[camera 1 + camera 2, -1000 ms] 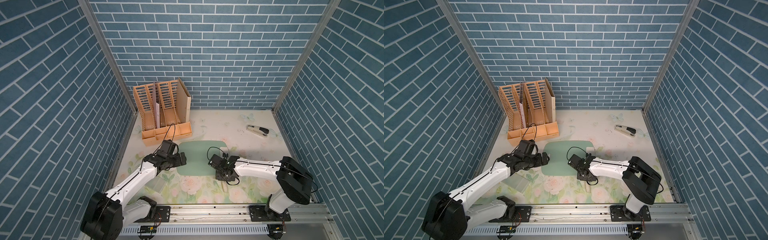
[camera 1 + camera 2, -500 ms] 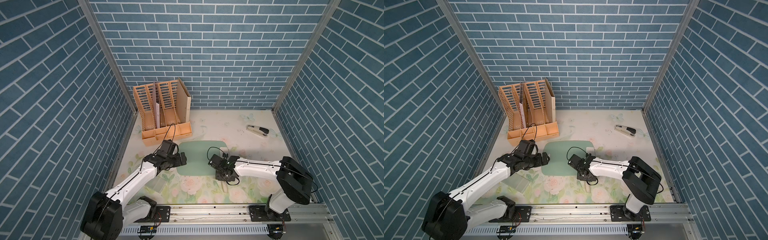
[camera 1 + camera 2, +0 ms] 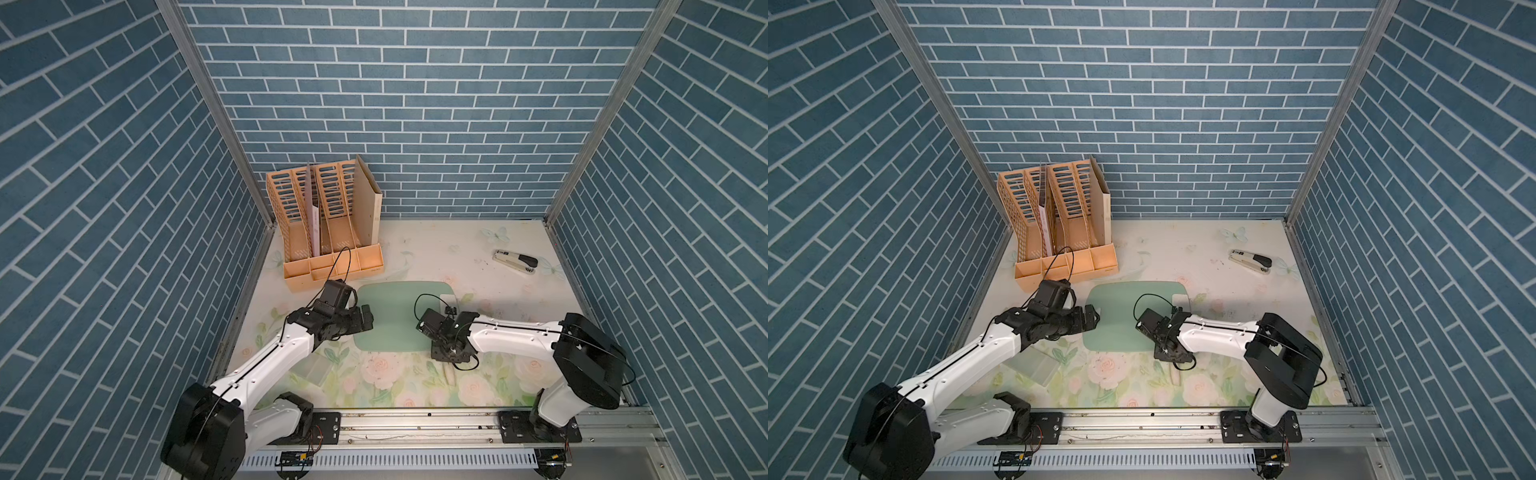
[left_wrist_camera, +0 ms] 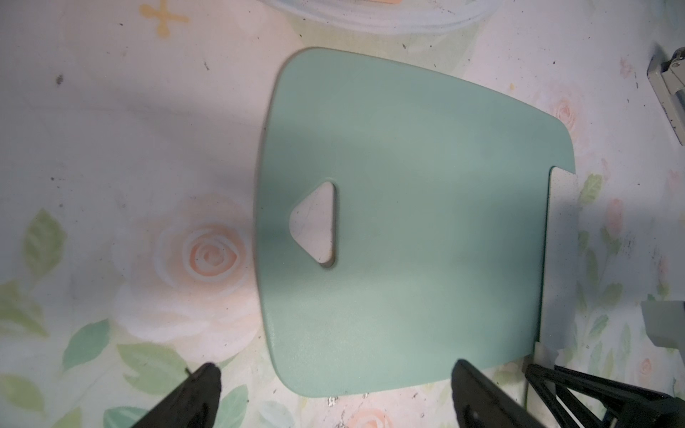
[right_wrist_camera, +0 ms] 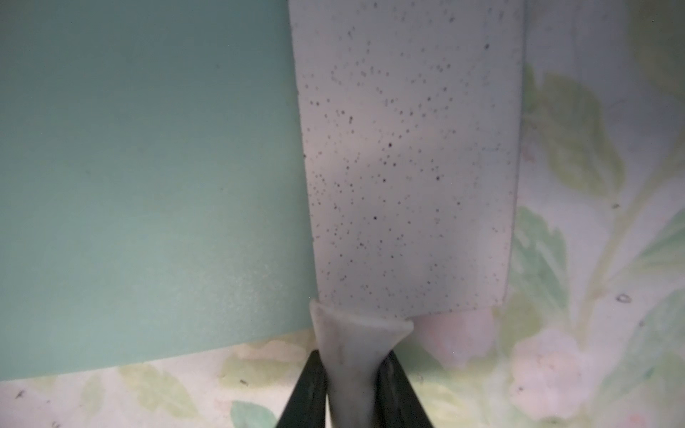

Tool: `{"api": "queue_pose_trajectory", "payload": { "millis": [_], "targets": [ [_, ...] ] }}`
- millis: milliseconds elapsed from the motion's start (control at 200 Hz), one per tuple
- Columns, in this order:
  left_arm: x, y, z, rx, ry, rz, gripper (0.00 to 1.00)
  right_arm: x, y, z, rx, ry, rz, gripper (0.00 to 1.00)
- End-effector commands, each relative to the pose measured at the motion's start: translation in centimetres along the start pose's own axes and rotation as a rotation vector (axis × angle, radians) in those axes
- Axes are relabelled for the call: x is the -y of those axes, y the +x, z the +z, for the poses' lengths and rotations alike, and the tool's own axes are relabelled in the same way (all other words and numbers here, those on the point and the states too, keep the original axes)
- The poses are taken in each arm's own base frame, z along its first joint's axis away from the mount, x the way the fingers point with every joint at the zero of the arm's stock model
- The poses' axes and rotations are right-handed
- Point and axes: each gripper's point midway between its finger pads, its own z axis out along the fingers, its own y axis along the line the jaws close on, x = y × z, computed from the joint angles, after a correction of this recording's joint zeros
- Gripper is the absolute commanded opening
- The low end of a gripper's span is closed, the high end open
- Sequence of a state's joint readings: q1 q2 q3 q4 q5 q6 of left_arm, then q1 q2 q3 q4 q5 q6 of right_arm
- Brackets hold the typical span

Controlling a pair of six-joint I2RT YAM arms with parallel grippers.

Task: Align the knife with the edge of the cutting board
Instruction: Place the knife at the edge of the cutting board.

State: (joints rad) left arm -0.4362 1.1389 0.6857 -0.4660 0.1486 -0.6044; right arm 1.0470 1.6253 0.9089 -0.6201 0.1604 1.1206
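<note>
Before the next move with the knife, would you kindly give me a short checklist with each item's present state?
1. Grip: right gripper shut on the knife by its handle: ok.
2. Overlap: blade lies over one side of the cutting board: ok.
3. Alignment: blade parallel to that edge: ok, roughly.
4. Other arm: left gripper open, holding nothing: ok.
5. Clearance: stapler well away from the knife: ok.
</note>
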Motion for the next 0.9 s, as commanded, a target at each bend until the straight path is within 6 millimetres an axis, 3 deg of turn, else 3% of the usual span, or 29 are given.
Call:
{"api": "queue_pose_trajectory", "payload": {
  "millis": [0,285,895],
  "targets": [
    [-0.51,0.29,0.20,-0.007,-0.010,0.008,1.00,0.81,0.53,0.63,-0.025,0.034,0.010,0.26],
    [-0.33,0.33,0.17,-0.008,0.000,0.010,1.00,0.34,0.35,0.51,-0.018,0.013,0.004,0.39],
    [-0.42,0.34,0.22,-0.008,-0.003,0.009,1.00,0.57,-0.02,0.39,-0.007,0.030,0.017,0.40]
  ]
}}
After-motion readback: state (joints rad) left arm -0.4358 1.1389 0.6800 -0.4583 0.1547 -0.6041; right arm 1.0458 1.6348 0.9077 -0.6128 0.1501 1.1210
